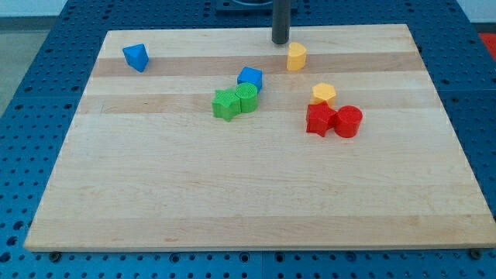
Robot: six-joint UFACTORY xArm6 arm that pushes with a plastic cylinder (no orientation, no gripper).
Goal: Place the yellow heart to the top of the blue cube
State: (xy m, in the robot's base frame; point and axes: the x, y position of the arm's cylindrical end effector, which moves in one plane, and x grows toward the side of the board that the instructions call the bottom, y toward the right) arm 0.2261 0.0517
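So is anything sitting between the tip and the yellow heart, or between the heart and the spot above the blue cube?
Nothing visible. My tip is just up-left of the yellow heart, with bare board between. The board above the blue cube is also free of blocks.

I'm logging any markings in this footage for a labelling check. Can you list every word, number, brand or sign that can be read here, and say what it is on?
None: no readable text, number, brand or sign appears anywhere in the camera view.
The wooden board, the coloured blocks such as the blue cube and the yellow heart, and the dark rod ending in my tip are all unmarked.
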